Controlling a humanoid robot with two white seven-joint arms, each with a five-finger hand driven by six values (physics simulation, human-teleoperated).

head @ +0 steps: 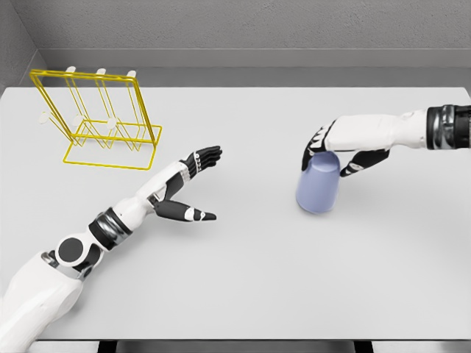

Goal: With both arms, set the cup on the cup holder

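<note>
1. On the right half of the grey table [243, 294], the lavender cup [319, 184] sits upside down, its wider rim end toward the near edge and its closed base tilted up toward the right hand [346, 151]
2. Right hand: it enters from the picture's right edge and is clamped on the cup's upper end, with dark fingers [364, 163] curled down the left side of the cup and the thumb on the right side
3. Left hand [190, 184]: it reaches in from the lower left, palm open, fingers extended and spread toward the cup, thumb pointing right; it holds nothing and is well apart from the cup
4. Cup holder [99, 118]: a yellow wire rack with white pegs stands upright at the far left of the table, well apart from both hands and from the cup
5. Cup and rack are at opposite sides of the table, with the left hand between them
</note>
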